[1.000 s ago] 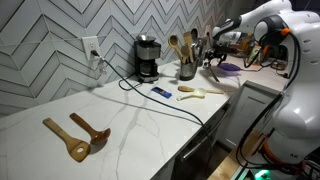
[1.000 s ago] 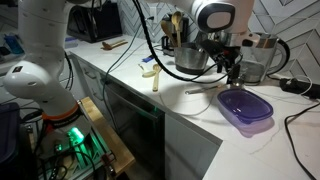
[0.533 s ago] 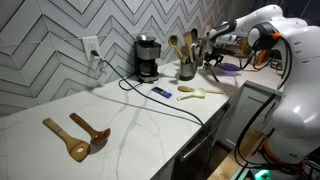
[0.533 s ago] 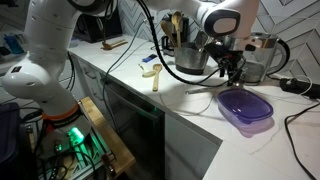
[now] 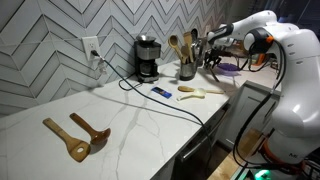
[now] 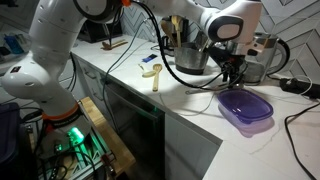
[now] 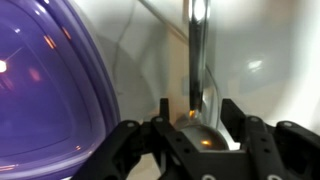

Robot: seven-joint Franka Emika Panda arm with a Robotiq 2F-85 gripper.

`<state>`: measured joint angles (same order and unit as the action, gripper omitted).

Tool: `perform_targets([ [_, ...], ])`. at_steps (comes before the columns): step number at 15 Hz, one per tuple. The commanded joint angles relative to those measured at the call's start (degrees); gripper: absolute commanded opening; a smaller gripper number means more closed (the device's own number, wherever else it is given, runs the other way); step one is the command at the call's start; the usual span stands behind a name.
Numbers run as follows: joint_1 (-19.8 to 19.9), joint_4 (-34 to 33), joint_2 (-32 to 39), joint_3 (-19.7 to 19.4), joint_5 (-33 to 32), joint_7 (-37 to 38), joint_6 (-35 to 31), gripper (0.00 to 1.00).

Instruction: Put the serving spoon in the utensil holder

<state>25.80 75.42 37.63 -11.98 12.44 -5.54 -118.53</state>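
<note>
The serving spoon (image 7: 196,60) is shiny metal. In the wrist view its handle runs away from me over the white counter and its bowl end sits between my fingers. In an exterior view it lies as a thin line on the counter (image 6: 203,91). My gripper (image 7: 194,125) is closing round its bowl end, right beside the purple bowl (image 7: 40,90), and shows in both exterior views (image 6: 234,76) (image 5: 213,62). The utensil holder (image 5: 187,71), a dark grey pot holding wooden utensils, stands just behind; it also shows in an exterior view (image 6: 190,60).
A black coffee maker (image 5: 147,58) stands by the wall with a black cable across the counter. A cream spoon (image 5: 195,92) and a small blue object (image 5: 161,92) lie in front of the holder. A wooden spatula and a wooden ladle lie far off. The purple bowl (image 6: 243,105) sits at the counter edge.
The arm has shifted slightly and my gripper has come a little lower onto the spoon beside the purple bowl. The spoon still lies on the counter.
</note>
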Motion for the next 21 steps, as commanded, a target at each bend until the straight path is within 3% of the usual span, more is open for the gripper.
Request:
perform_targets([
  [1, 1.4, -3.3, 2.1, 1.1, 0.6, 1.0, 2.7, 0.32],
  [5, 1.3, -3.1, 1.2, 1.0, 0.5, 2.1, 4.1, 0.01],
  [12, 0.9, 7.6, -9.9, 0.6, 1.7, -2.4, -1.4, 0.03],
  [16, 1.0, 18.6, -20.6, 1.5, 4.6, -11.0, -14.5, 0.03],
  [21, -0.1, 30.9, -34.0, 3.4, 12.9, -23.3, -26.9, 0.03],
])
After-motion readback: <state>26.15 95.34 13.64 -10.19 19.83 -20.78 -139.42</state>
